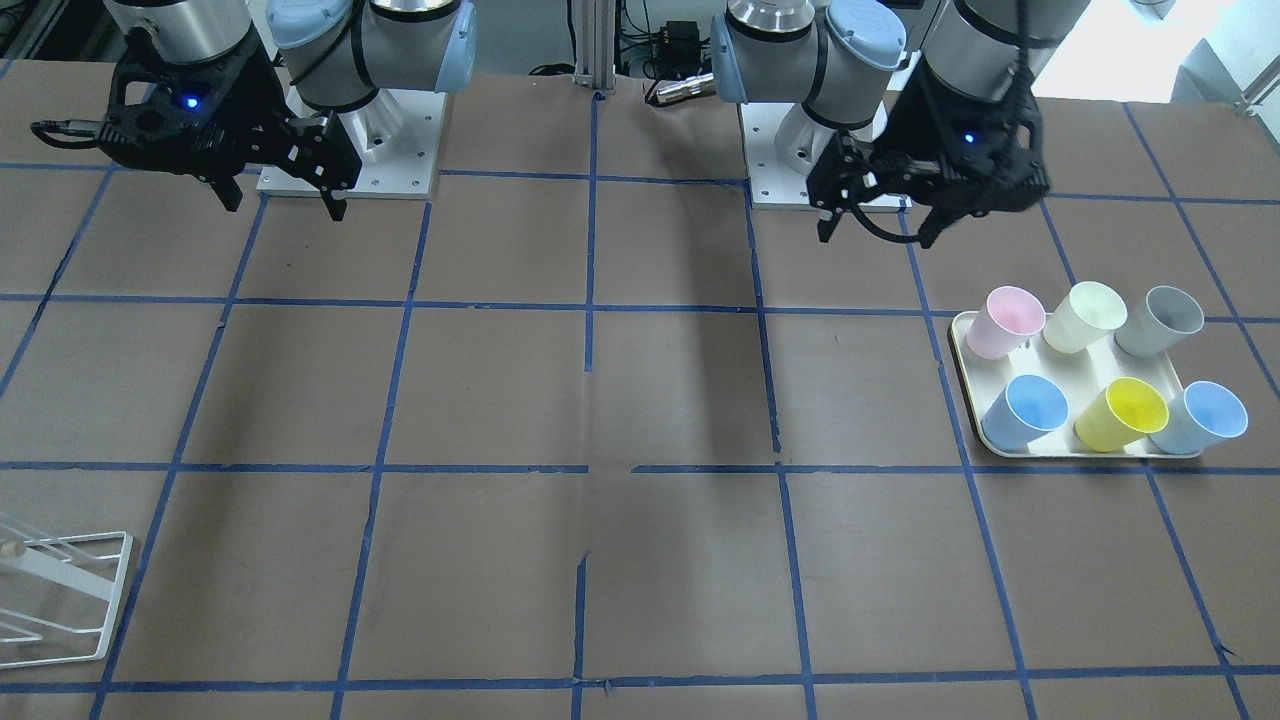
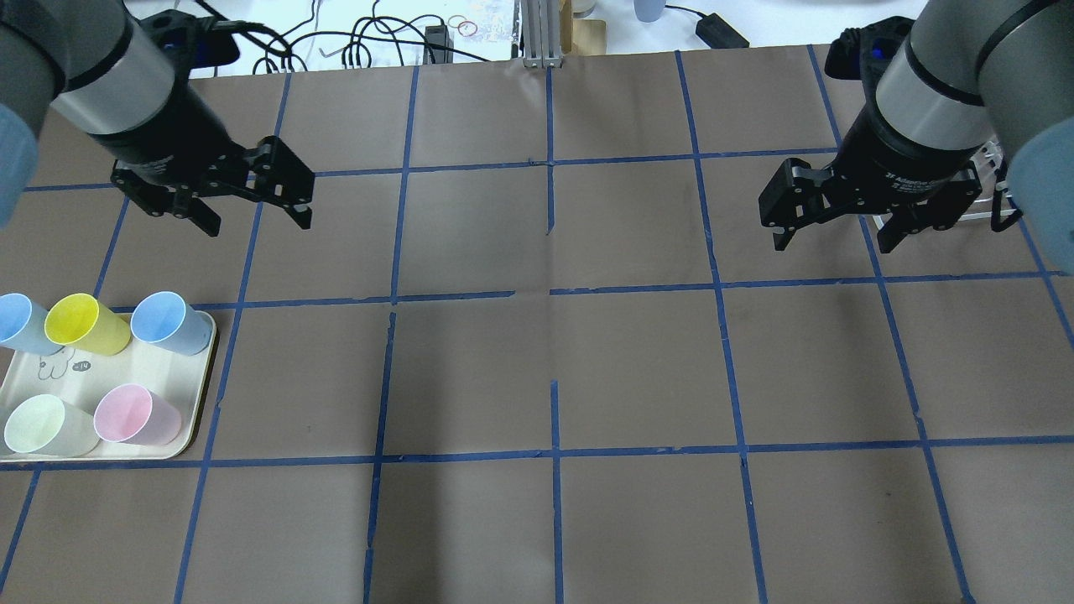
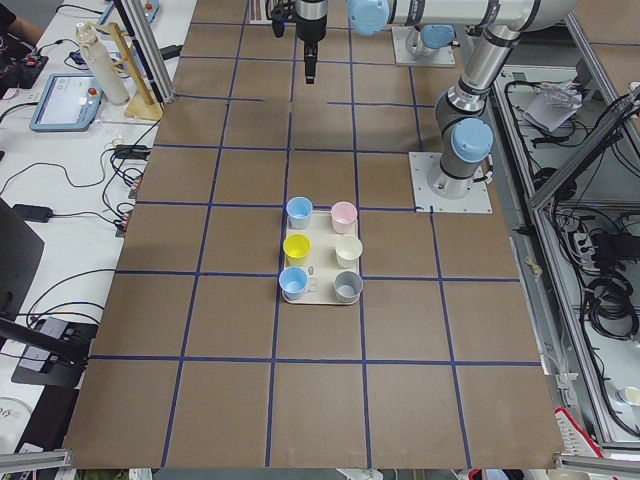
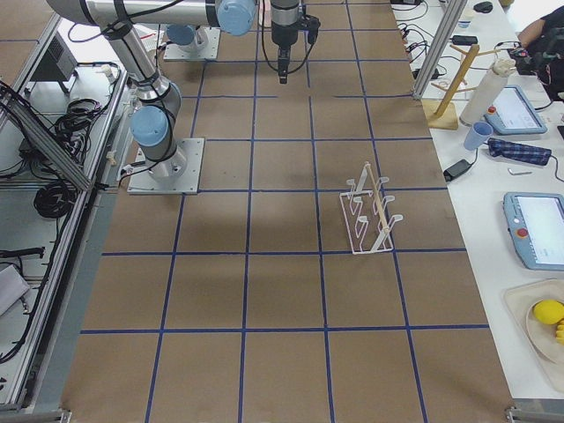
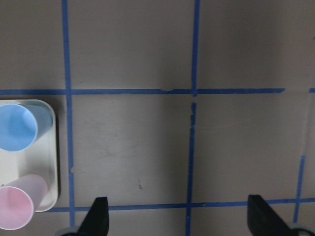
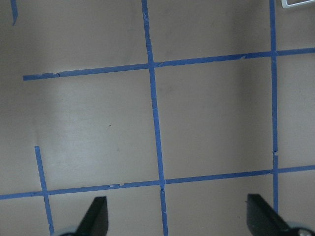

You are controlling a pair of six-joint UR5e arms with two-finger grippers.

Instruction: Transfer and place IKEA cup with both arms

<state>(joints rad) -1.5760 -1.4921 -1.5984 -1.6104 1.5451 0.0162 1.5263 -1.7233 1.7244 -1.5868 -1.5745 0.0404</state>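
Pink IKEA cup (image 2: 134, 415) upright at cream tray's (image 2: 84, 379) 4 o'clock corner seen overhead, left claw (image 2: 257, 223) spread wide, empty, at tray's 1 o'clock, right claw (image 2: 831, 243) likewise, over worktop (image 2: 638, 369).

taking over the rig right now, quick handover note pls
Left gripper: open, empty, above bare table beyond the tray.
Right gripper: open, empty, above its own side of the table.
Pink cup: upright on the tray, in the corner nearest the robot and the table centre, among five other cups.
Done: nothing yet.
To do: probably left arm grasps the cup, hands over, right arm places it.
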